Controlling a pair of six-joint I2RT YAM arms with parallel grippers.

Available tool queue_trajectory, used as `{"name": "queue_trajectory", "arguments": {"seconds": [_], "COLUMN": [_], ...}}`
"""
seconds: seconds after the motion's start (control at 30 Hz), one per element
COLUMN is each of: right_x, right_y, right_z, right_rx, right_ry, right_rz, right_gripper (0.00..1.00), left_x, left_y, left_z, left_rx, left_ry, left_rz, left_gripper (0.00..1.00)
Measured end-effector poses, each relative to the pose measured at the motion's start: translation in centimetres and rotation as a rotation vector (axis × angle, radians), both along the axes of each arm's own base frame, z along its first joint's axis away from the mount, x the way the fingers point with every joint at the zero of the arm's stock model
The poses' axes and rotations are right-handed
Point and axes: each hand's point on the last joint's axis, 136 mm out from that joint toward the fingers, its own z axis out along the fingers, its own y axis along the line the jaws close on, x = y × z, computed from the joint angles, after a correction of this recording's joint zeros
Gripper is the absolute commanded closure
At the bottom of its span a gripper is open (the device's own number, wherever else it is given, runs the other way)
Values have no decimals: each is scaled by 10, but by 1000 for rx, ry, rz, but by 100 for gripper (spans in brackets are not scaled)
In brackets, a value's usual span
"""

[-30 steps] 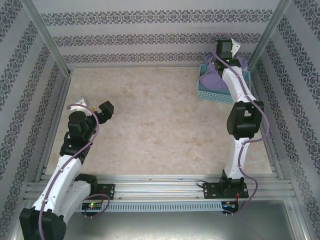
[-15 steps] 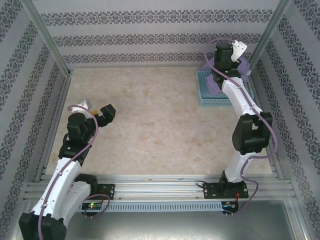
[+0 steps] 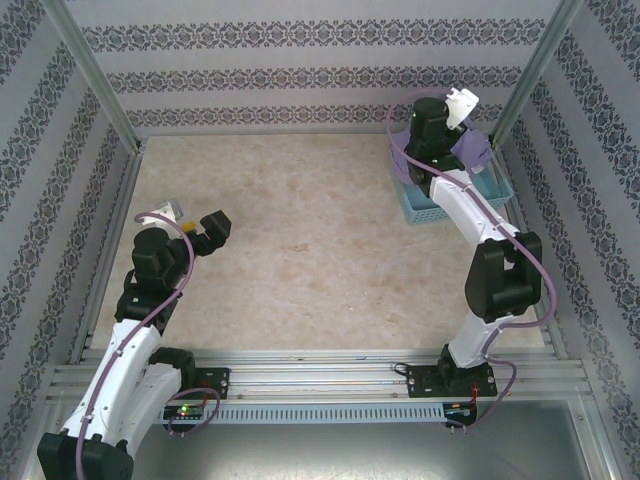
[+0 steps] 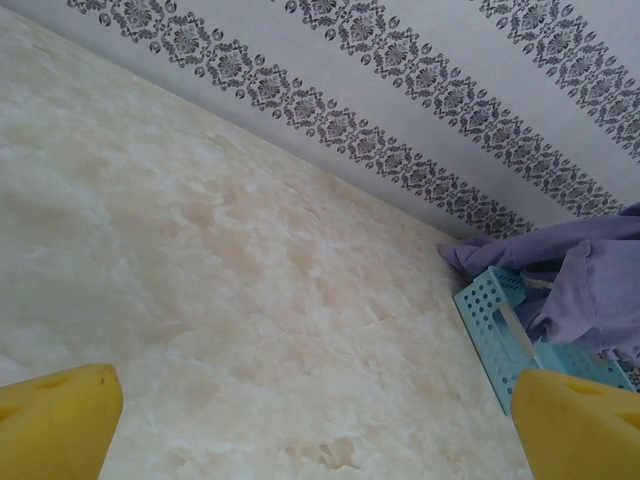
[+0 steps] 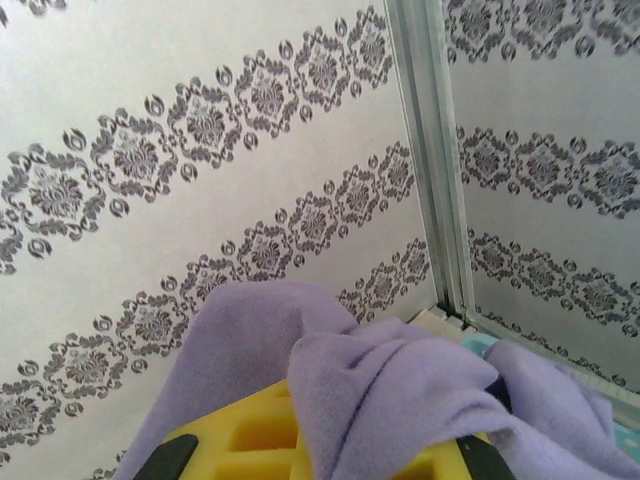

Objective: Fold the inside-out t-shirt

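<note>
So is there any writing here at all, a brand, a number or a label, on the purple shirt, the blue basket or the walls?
No text can be read anywhere.
t-shirt: plain lavender cloth where it shows, no lettering visible.
basket: bare blue lattice, no label.
walls: bands of grey ornament, not letters.
</note>
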Motion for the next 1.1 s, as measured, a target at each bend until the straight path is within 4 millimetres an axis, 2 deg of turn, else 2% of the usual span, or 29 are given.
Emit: {"name": "queue_trajectory", "arguments": {"seconds": [0.23, 0.33, 0.43, 0.57, 0.73, 0.8, 0.87, 0.97, 1.03, 1.1], "right_x": [-39, -52, -60, -70, -92, -104, -117, -133, -143, -155], "right_y": [-8, -1, 17, 51, 100, 126, 154, 201, 233, 266], "right_z": [54, 79, 96, 119, 163, 180, 188, 184, 172, 151], "right_rx": [24, 33, 13, -26, -57, -68, -77, -91, -104, -124], "right_ry": [-123, -190, -223, -244, -299, -321, -330, -308, -271, -219], "right_rz": [-26, -7, 36, 131, 308, 398, 490, 640, 752, 873], "right_gripper": [100, 100, 100, 100, 100, 100, 100, 100, 100, 100], "left_x": [-1, -1, -2, -5, -12, -15, -18, -24, -27, -32], "left_y": [-3, -4, -4, -5, -3, 1, 7, 15, 19, 21], "left_z": [0, -1, -3, -7, -11, -18, -26, -31, -32, -32], "left_rx": [-13, -20, -24, -26, -28, -25, -21, -9, -6, -5], "left_ry": [3, 8, 19, 40, 63, 97, 143, 198, 218, 232], "left_rz": [-16, -18, -19, -24, -15, 8, 43, 92, 113, 125], "left_gripper": [0, 0, 0, 0, 0, 0, 0, 0, 0, 0]}}
